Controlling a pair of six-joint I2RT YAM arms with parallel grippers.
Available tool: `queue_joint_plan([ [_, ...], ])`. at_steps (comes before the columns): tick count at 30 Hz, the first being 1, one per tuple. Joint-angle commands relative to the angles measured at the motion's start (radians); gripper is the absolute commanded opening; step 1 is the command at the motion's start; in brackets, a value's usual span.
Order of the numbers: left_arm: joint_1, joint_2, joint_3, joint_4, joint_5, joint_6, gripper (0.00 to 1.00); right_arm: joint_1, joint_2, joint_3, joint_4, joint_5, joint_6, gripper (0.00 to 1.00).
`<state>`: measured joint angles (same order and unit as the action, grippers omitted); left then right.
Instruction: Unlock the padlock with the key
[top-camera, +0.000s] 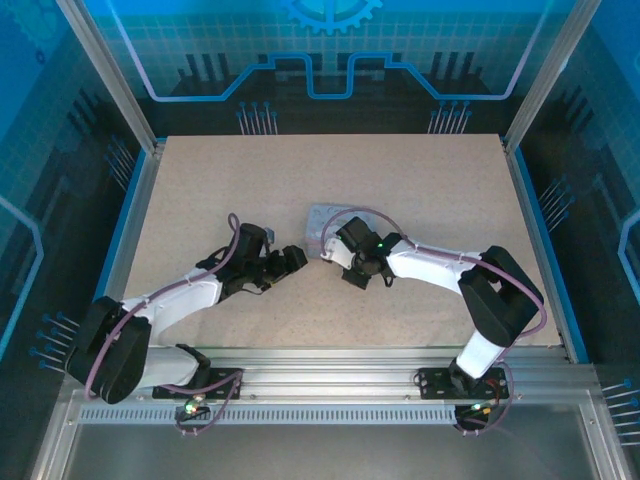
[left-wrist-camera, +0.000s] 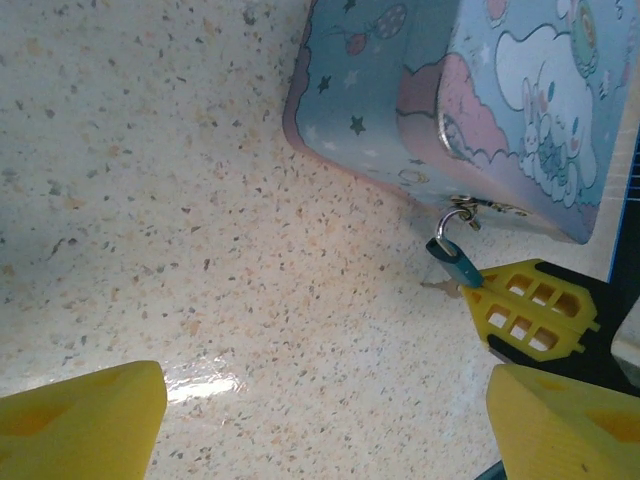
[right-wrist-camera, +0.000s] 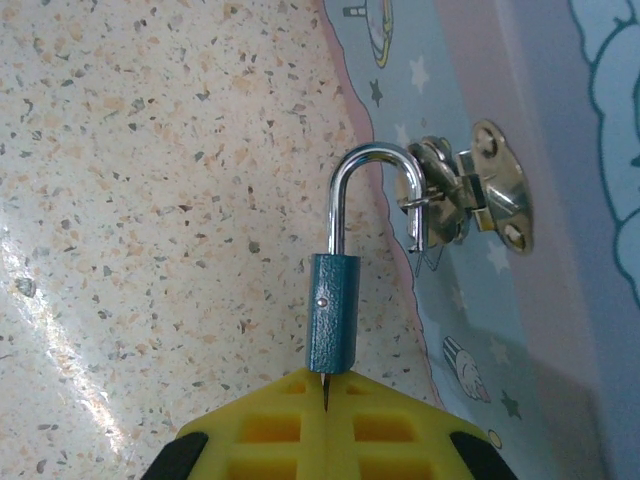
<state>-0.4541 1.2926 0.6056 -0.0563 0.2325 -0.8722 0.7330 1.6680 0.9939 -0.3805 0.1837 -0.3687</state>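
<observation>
1. Padlock (right-wrist-camera: 332, 310) hangs by its shiny shackle from the hasp (right-wrist-camera: 480, 195) on the cartoon tin (right-wrist-camera: 560, 330), its small teal body just beside the tin's wall.
2. It looks light, hard and slick to me. It can swing on the hasp, so I'd steady it by the body's flat sides.
3. The key (right-wrist-camera: 325, 388), a thin stiff sliver, runs from the lock's base into the right gripper (right-wrist-camera: 325, 440), which is pinched tight on it.
4. The left gripper (left-wrist-camera: 325, 385) gapes wide over the table (left-wrist-camera: 150, 200), holding nothing, near the lock.

Teal-blue padlock (right-wrist-camera: 332, 312) body, silver shackle; dark key (right-wrist-camera: 324, 388). Pastel blue-and-pink tin (left-wrist-camera: 380, 90) with stars and a white cartoon puppy. Beige table (left-wrist-camera: 150, 200), brown-speckled. Left pincer (left-wrist-camera: 325, 420) and right pincer (right-wrist-camera: 325, 405): yellow.
</observation>
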Motion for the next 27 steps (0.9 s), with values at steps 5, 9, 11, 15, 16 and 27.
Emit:
queue_joint_plan([
  [5,0.009,0.025,0.014,-0.028,0.034,0.022,0.86,0.015,-0.009,0.016,0.018,0.002,-0.034,0.00],
  [9,0.008,0.030,0.016,-0.031,0.033,0.022,0.88,0.019,-0.003,0.027,0.026,-0.008,-0.053,0.00],
  [11,0.008,0.029,0.016,-0.030,0.032,0.018,0.89,0.022,0.002,0.034,0.026,-0.011,-0.059,0.00],
  [15,0.008,0.025,0.014,-0.034,0.030,0.021,0.91,0.024,0.018,0.049,0.022,-0.015,-0.067,0.00],
  [16,0.008,0.021,0.013,-0.037,0.030,0.020,0.91,0.024,0.020,0.048,0.022,-0.015,-0.068,0.00],
  [27,0.008,0.002,0.013,-0.067,0.014,0.029,0.91,0.024,0.010,0.024,0.016,-0.023,-0.069,0.00],
])
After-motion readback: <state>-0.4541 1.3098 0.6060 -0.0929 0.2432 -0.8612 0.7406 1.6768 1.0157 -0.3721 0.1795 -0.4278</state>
